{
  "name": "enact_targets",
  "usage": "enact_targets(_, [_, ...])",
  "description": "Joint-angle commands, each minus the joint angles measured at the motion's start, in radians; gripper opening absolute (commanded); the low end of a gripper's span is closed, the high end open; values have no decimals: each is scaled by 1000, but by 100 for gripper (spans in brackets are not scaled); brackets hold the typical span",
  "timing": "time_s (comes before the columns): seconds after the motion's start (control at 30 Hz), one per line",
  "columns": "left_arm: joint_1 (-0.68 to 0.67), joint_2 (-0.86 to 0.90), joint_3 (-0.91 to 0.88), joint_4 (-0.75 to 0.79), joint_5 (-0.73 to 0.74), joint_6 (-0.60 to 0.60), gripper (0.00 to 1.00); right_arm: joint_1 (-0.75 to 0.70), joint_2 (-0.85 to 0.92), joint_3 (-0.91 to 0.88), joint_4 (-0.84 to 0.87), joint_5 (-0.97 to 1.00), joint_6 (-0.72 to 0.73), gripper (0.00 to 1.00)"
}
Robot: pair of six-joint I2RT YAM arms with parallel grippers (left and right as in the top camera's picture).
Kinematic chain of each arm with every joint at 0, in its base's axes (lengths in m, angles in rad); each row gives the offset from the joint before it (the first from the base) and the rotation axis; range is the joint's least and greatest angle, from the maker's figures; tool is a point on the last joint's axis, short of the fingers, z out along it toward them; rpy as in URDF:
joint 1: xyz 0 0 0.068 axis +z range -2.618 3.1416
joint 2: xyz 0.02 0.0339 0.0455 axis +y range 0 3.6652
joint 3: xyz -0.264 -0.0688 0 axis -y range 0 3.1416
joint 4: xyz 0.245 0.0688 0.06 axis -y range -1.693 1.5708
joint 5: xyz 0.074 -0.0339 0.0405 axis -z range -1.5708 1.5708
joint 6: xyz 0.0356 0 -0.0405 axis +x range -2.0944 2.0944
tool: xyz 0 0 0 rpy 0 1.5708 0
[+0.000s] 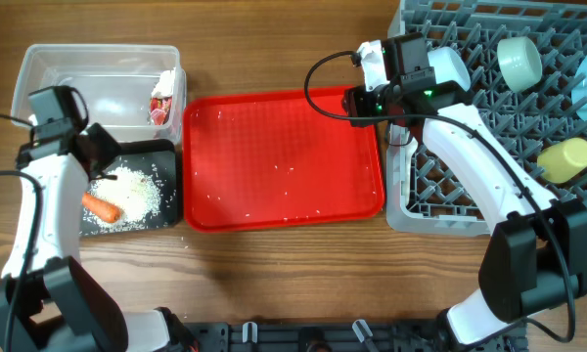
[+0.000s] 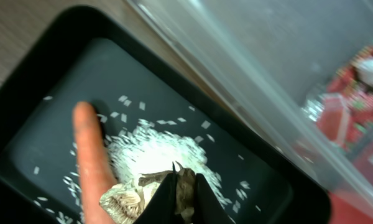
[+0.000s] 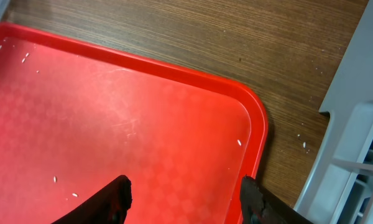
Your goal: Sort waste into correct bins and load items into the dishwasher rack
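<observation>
Wooden surface. Left gripper, closed, pinches the beige food lump directly over the black tray. The carrot lies just beside it, pointing away. Farther off, the right gripper hovers open and empty above the red tray.

1. Overhead view: bright, even light is falling, and faint shadows are lying on the counter.
2. Left wrist view: everything is looking blurred, the clear tub most.
3. Right wrist view: pale glare is shining across the red tray.
</observation>
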Motion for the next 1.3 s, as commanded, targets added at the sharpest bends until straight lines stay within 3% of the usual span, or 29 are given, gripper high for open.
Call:
enact_targets(0.0, [36,60,-20,26,-9,-19,11,-3,20,13,2,20,4,59])
enact_targets(0.2, [53,159,-20,45,-9,-19,17,-3,21,13,2,20,4,59])
enact_targets(0.3, [53,188,-20,48,-9,-19,27,-3,21,13,2,20,4,59])
enact_targets(0.57, [53,159,-12,28,6,-19,33,-3,21,13,9,20,4,59])
enact_targets(0.7, [53,83,-6,14,142,-11,45,-3,21,13,29,19,5,69])
enact_targets(0.83, [31,16,-6,14,330,5,49,-3,21,13,71,16,5,76])
enact_targets(0.93, [-30,-20,-6,12,389,69,50,-3,21,13,112,16,18,81])
enact_targets(1.27, [-354,-49,-4,87,359,265,62,-17,20,30,189,16,65,87])
